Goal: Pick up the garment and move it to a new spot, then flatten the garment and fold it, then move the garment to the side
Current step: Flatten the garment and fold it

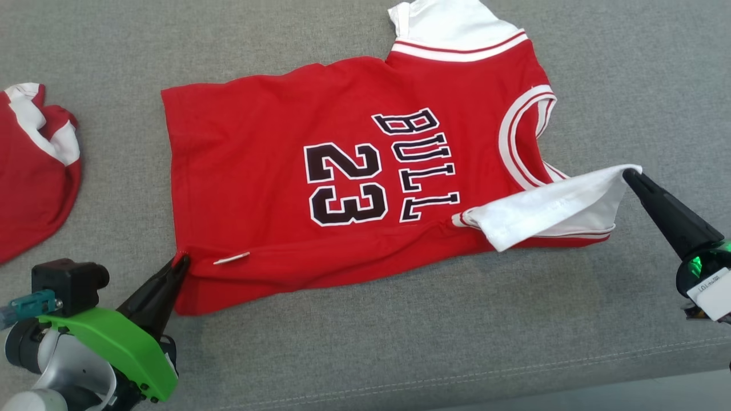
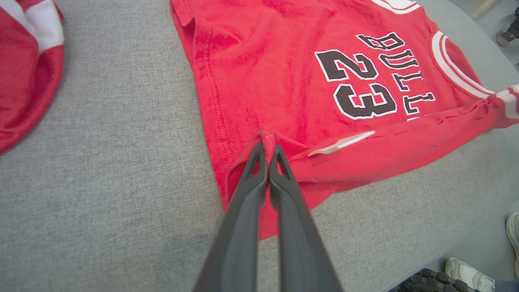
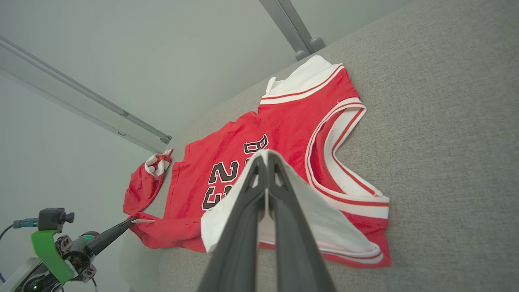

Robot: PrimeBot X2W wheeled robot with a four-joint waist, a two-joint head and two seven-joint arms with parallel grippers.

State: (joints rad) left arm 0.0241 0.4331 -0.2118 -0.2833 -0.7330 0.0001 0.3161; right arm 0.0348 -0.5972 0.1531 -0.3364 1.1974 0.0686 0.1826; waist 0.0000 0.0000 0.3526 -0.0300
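My left gripper (image 1: 181,261) pinches the near hem of the red knit jersey (image 1: 257,171), my right gripper (image 1: 628,171) its white sleeve (image 1: 548,211) — thin bites an uneven pull could slip.

The left hand (image 1: 181,261) ends in two long, dark grey fingers (image 2: 241,227) that taper to slim points, each with a small triangular cut-out near the tip. Behind them sits a bright green curved bracket (image 1: 114,342) with small dark screws at its lower end, a boxy black camera block (image 1: 68,278) and a teal plug (image 1: 31,304). The wrist (image 1: 74,365) is pale silver. The right hand (image 1: 631,173) has the same dark taper, a green light (image 1: 698,264) and a white printed label (image 1: 711,294).
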